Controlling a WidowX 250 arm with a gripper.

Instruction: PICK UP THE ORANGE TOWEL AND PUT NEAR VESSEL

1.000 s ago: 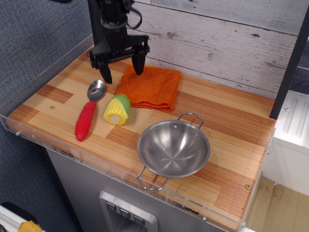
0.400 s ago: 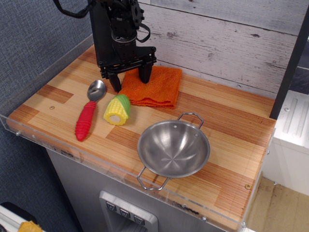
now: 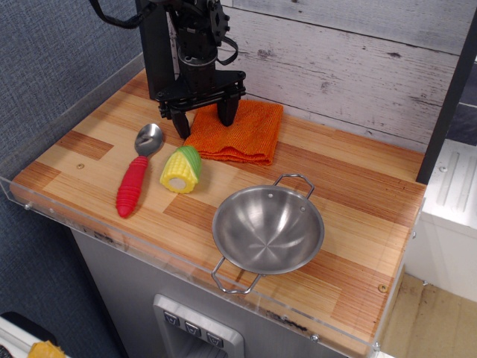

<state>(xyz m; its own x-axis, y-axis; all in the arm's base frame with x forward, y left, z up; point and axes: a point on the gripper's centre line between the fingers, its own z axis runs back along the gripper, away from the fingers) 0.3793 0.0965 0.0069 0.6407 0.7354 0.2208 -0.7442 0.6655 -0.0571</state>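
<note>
The orange towel (image 3: 242, 136) lies folded flat at the back of the wooden counter, near the plank wall. My black gripper (image 3: 204, 121) is open and low over the towel's left edge. One fingertip (image 3: 227, 115) rests on the towel and the other (image 3: 181, 127) stands just off its left edge. The vessel, a shiny steel bowl (image 3: 268, 230) with two wire loop handles, sits at the front of the counter, apart from the towel.
A toy corn cob (image 3: 181, 169) lies just in front of the towel. A steel spoon with a red ribbed handle (image 3: 136, 179) lies to its left. A clear plastic rim (image 3: 112, 227) runs along the counter's front and left edges.
My gripper has come down and shifted right onto the towel's left edge, with its fingers still open. The towel has slid slightly to the right.
</note>
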